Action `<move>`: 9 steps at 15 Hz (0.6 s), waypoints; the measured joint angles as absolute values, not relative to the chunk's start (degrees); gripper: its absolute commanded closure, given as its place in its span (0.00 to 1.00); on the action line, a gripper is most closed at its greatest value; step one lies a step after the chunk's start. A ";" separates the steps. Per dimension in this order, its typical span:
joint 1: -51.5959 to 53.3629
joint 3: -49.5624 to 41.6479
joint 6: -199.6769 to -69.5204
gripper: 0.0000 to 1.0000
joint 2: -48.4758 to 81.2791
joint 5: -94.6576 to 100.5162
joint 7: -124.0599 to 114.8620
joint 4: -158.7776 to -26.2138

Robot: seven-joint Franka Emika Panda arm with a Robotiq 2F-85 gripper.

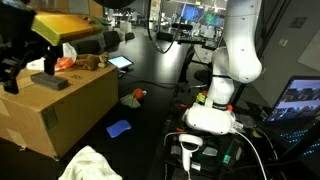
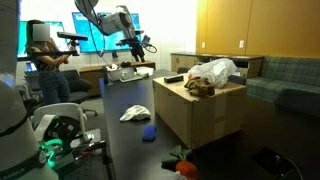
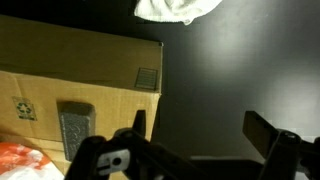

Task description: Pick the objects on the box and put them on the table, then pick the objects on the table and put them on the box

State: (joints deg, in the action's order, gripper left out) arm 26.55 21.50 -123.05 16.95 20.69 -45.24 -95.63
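Gripper wide open, empty, over box edge; dark grey slab on box just beside one finger, white cloth well apart on tabletop

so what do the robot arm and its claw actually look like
The robot arm is glossy white, built of rounded, bulbous segments rising from a white base, with thin cables looping beside it. The claw is matte black, with two blocky fingers on a dark body. The marking "EMIKA" is legible on the arm.
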 measured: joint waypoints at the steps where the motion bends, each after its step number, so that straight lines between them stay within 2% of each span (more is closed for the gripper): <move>1: 27.88 20.59 -122.24 0.00 18.63 20.70 -45.61 -93.35; 9: 34.64 13.98 -115.35 0.00 28.56 20.69 -48.08 -79.64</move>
State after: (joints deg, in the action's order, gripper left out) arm 34.64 13.98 -115.35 28.56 20.69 -48.08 -79.64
